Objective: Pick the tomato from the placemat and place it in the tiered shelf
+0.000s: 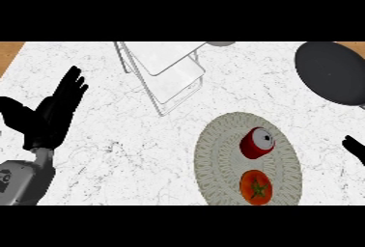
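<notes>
A red tomato (pixel 256 187) with a green stem lies on the near part of a round woven placemat (pixel 222 159). A red can (pixel 257 143) with a silver top rests on the same mat, just beyond the tomato. The white tiered shelf (pixel 167 67) stands at the back centre of the counter. My left hand (pixel 50 113) is at the left edge, open with fingers up, far from the mat. Only a black tip of my right hand (pixel 354 147) shows at the right edge, right of the placemat.
A dark round pan (pixel 333 71) sits at the back right corner. The white marble counter (pixel 107 159) stretches between my left hand and the placemat. A wooden strip shows at the back left corner.
</notes>
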